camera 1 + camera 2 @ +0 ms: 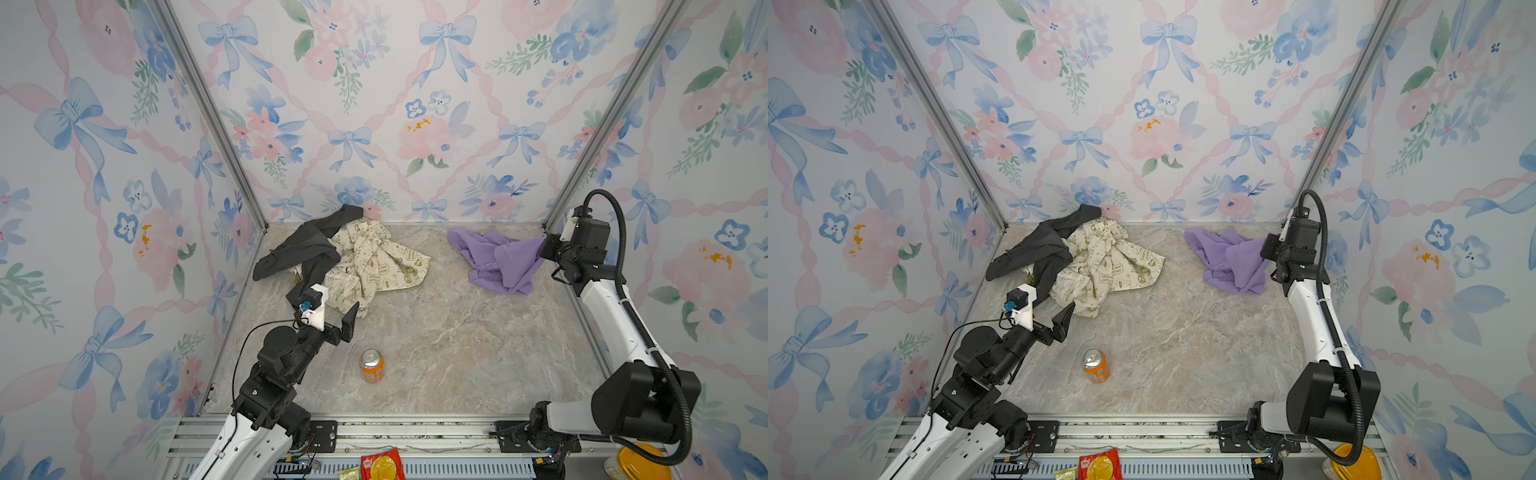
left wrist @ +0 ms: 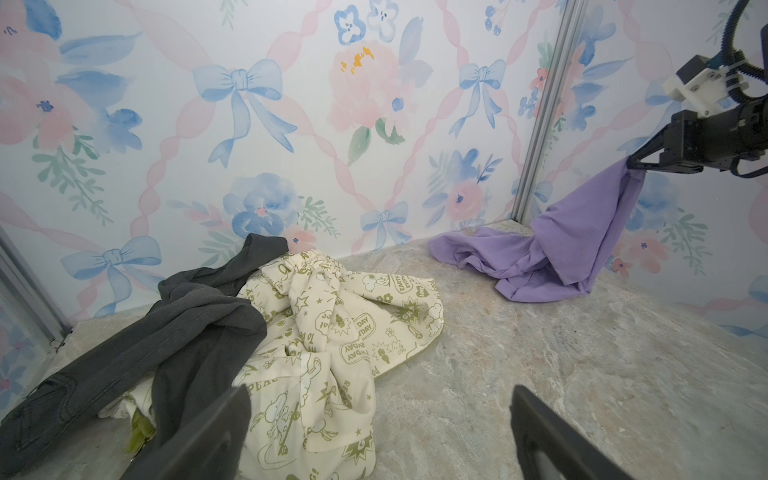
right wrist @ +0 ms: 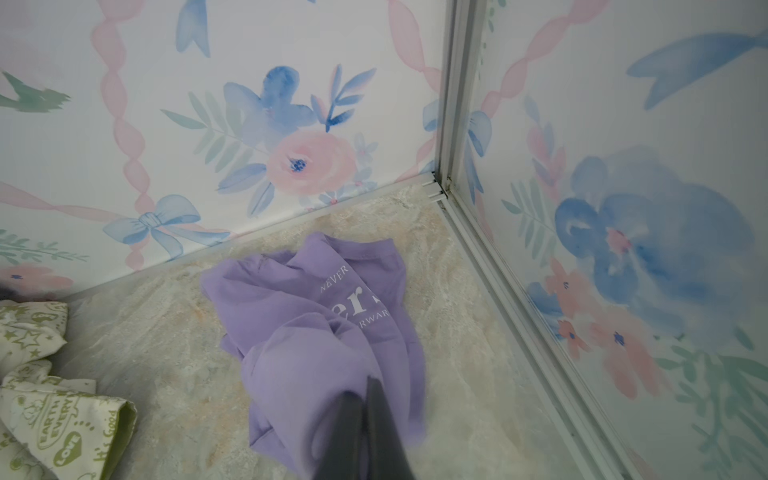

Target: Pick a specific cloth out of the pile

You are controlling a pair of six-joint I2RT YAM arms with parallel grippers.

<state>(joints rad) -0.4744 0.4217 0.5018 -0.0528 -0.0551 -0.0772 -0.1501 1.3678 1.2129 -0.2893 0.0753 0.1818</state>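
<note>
The right fingers (image 2: 634,165) are pressed together on a corner of the cloth (image 1: 498,262), pinching it and holding that corner up off the bench (image 1: 457,332). The rest of the lilac fabric drapes down from the grip and lies crumpled at about 1 o'clock on the bench, near the back right corner. In the right wrist view, white lettering shows on it.

The pile (image 1: 345,266) sits at about 11 o'clock, well apart from the cloth. In it a grey garment (image 1: 299,249) lies over the 9 o'clock side of a cream cloth (image 1: 374,266) with green prints.

The left fingers (image 1: 351,320) are spread wide and hold nothing, at the pile's 6 o'clock edge. An orange can (image 1: 371,365) stands at about 7 o'clock, apart from everything.
</note>
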